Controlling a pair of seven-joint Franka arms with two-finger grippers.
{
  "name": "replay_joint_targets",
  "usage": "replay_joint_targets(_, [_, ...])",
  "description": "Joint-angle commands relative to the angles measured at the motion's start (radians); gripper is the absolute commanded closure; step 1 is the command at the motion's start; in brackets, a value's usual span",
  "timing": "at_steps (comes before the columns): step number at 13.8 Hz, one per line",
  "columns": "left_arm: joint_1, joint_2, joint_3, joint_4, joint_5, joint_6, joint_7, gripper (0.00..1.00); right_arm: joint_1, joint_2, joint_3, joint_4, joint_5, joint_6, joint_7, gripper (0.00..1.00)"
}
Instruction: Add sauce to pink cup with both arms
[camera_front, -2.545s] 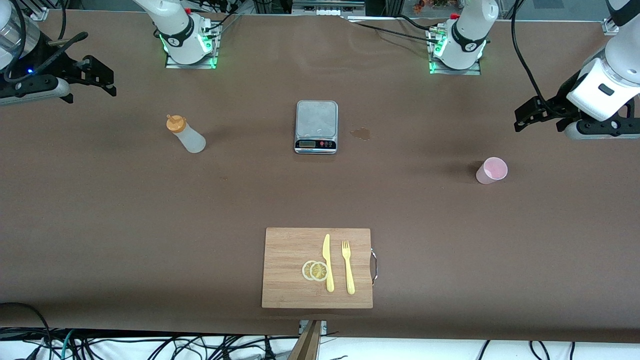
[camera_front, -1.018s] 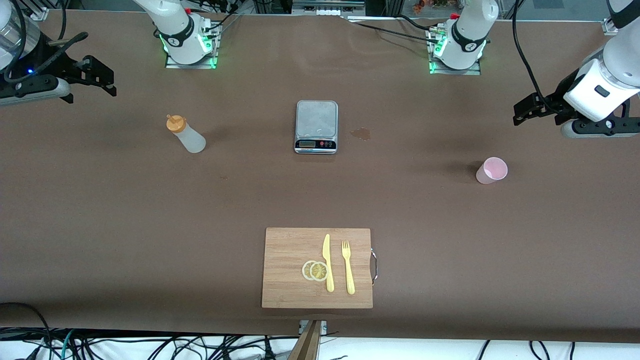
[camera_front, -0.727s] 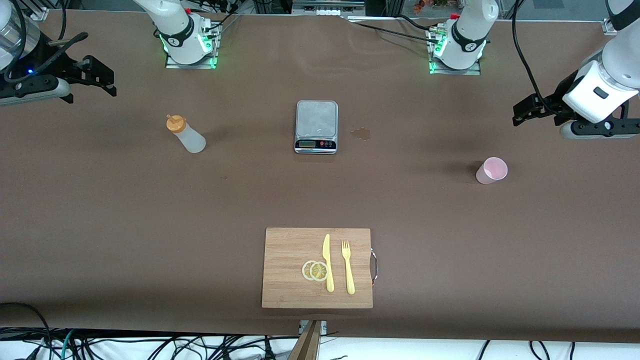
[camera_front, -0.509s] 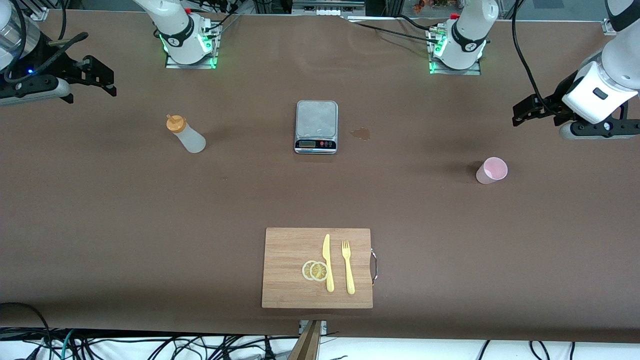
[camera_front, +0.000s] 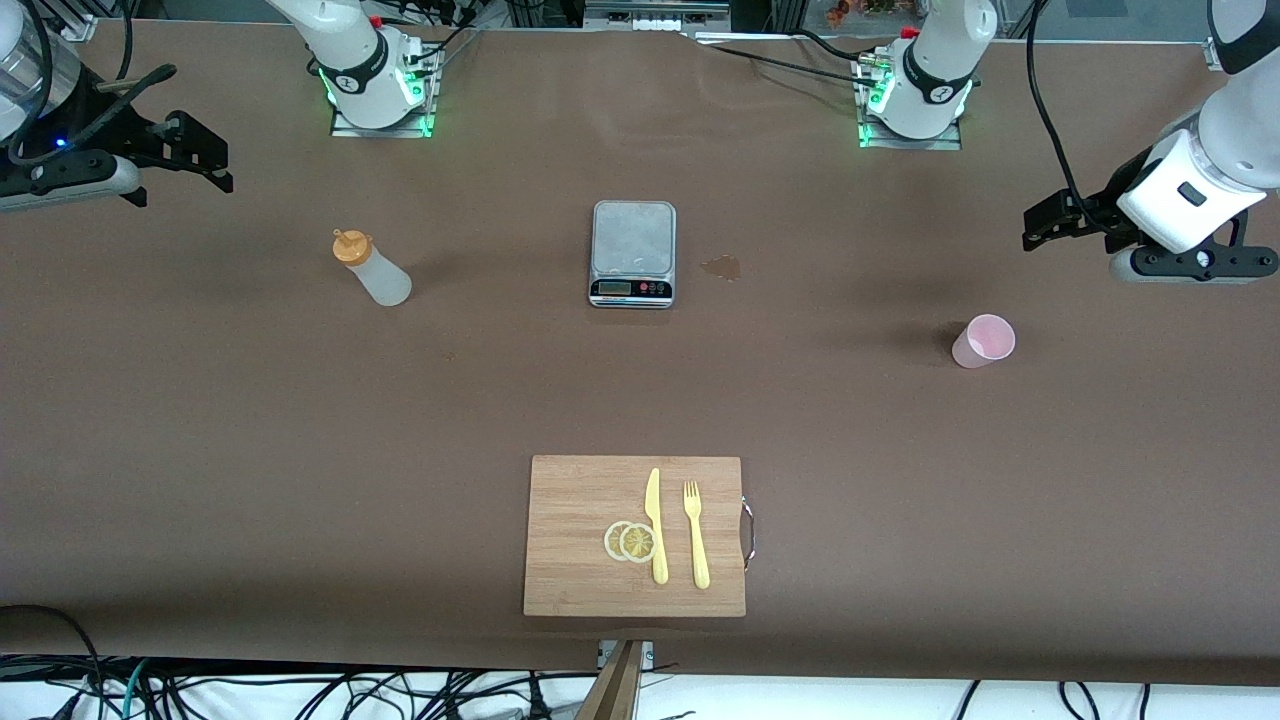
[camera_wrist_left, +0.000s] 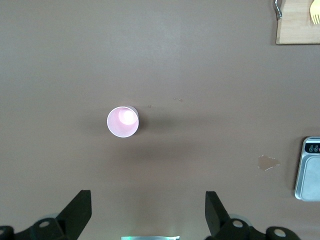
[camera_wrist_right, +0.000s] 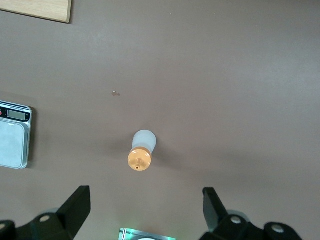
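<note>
The sauce shows only as its container, a whitish squeeze bottle (camera_front: 372, 268) with an orange cap. It stands upright toward the right arm's end of the table. The pink cup (camera_front: 983, 341) stands upright toward the left arm's end. My left gripper (camera_front: 1050, 222) hangs open over bare table beside the cup. In the left wrist view the pink cup (camera_wrist_left: 123, 121) lies well ahead of the open left gripper (camera_wrist_left: 147, 196). My right gripper (camera_front: 205, 160) hangs open over the table's end. In the right wrist view the bottle (camera_wrist_right: 141, 150) stands just ahead of the right gripper (camera_wrist_right: 145, 192). Neither gripper holds anything.
A steel scale (camera_front: 633, 240) sits mid-table between the bottle and the cup, with a small stain (camera_front: 722, 266) beside it. Nearer the front camera lies a wooden cutting board (camera_front: 580, 500) with a yellow knife (camera_front: 655, 525), a fork (camera_front: 696, 535) and lemon slices (camera_front: 630, 541).
The left arm's hand has drifted slightly toward the arms' bases and the table's middle. The right arm, bottle and cup have not moved.
</note>
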Motion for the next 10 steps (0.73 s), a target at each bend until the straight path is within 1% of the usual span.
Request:
replay_joint_targets(1, [0.018,0.02,0.015,0.019,0.006,-0.022,0.109,0.0,0.003,-0.003,-0.003,0.004,0.015,-0.003,-0.001,0.0])
replay_joint_targets(3, [0.018,0.049,0.04,0.019,0.021,-0.016,0.146,0.0,0.003,-0.003,-0.003,0.003,0.015,-0.001,-0.001,0.0])
replay_joint_targets(6, [0.016,0.136,0.041,0.018,0.102,0.005,0.251,0.0,0.003,-0.003,-0.003,0.003,0.015,-0.003,-0.001,0.0])
replay_joint_targets(9, [0.038,0.23,0.044,0.007,0.109,0.099,0.391,0.0,0.003,-0.003,-0.003,0.003,0.015,-0.001,-0.001,0.0])
replay_joint_targets(10, [0.045,0.248,0.046,-0.011,0.109,0.14,0.445,0.0,0.003,-0.003,-0.003,0.003,0.015,-0.001,-0.001,0.0])
